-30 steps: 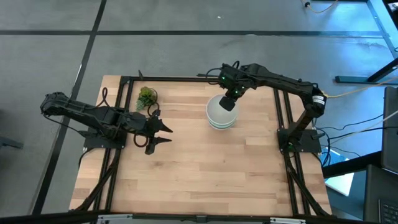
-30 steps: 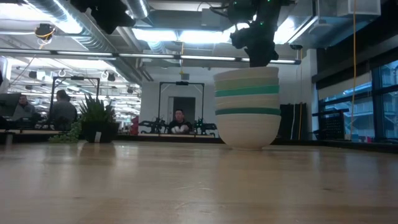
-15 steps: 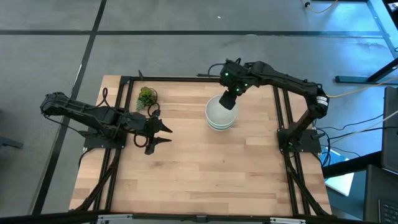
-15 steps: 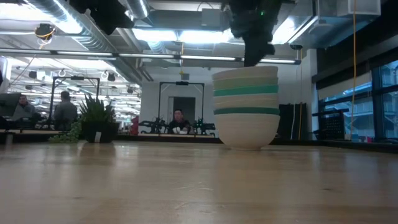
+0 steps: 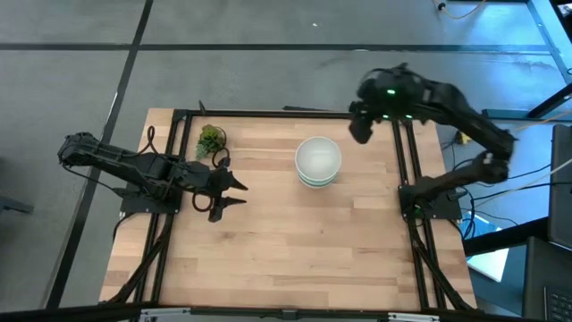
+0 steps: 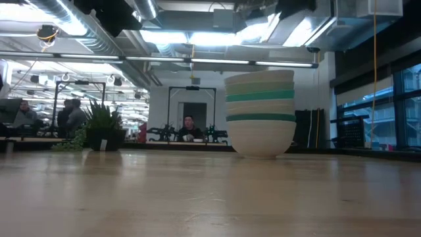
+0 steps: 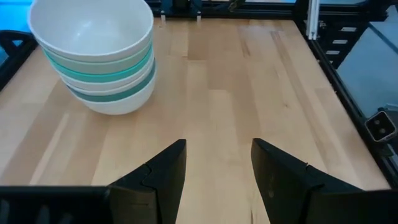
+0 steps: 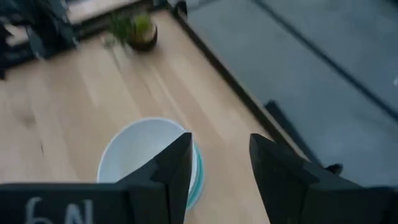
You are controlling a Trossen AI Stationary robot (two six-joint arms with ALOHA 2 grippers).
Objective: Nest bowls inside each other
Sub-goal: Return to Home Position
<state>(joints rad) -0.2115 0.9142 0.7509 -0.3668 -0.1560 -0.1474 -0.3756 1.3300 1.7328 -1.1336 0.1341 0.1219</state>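
Note:
The bowls stand nested in one stack (image 5: 318, 162) on the far middle of the table, its bottom white bowl resting on the wood. In the low view the stack (image 6: 260, 113) shows white, pale mint, teal and dark green rims, with a white bowl on top. My right gripper (image 5: 359, 131) hangs open, high above the table and to the right of the stack; its wrist view shows the stack (image 8: 148, 158) at lower left, partly behind the left finger. My left gripper (image 5: 243, 195) waits open, well above the table's left part, pointing at the stack (image 7: 93, 56).
A small potted plant (image 5: 210, 140) stands near the far left corner. A dark metal frame (image 5: 402, 152) runs along the table's edges. Bare wood lies near and right of the stack. People show in the room behind the table in the low view.
My right gripper has left the top bowl's far rim, risen high and swung toward the table's right edge; its tip still shows at the top edge of the low view. The stack of bowls has stayed where it was. My left arm has kept still.

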